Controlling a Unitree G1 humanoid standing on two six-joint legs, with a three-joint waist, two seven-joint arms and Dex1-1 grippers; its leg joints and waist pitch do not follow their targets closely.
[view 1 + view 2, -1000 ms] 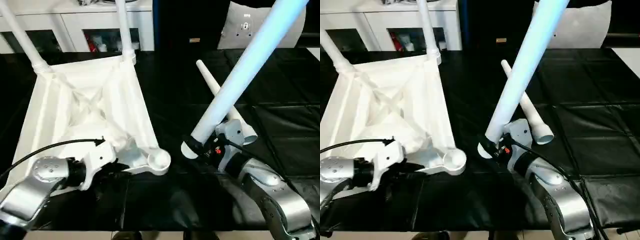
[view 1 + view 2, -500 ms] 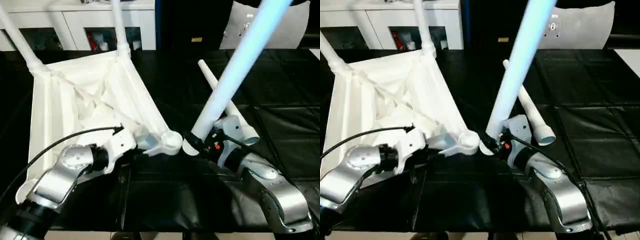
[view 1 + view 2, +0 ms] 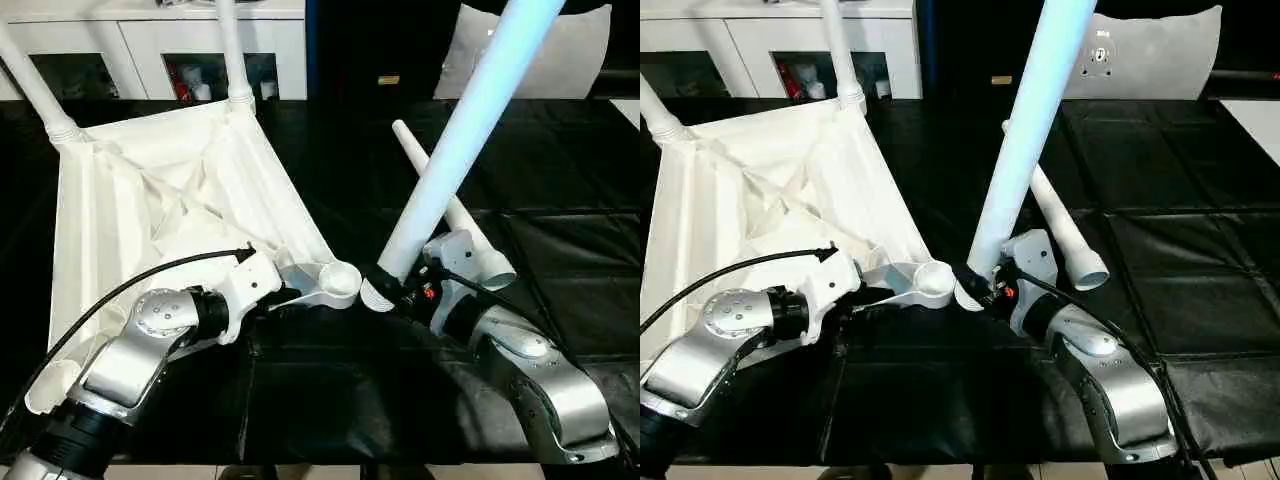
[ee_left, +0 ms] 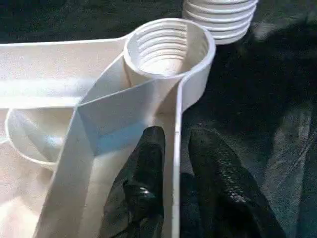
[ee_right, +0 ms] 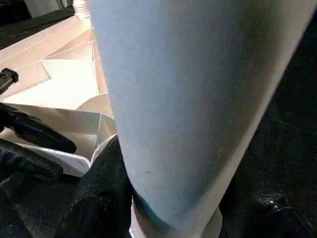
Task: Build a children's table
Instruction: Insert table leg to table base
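Almost there: third leg held beside empty socket

Upside down on the black work surface [image 3: 560, 250] lay the table top [image 3: 150, 200], two legs [image 3: 232, 50] already standing in its far corners. Left gripper [image 4: 171, 148] pinched the rim wall just behind the near empty socket [image 4: 166, 42]. Right gripper [image 3: 400, 292] clamped a third leg [image 3: 450, 160], its threaded end just beside that socket. Fourth leg [image 3: 1065, 225] lay loose behind. Next move probably calls for seating the threads squarely, then twisting.
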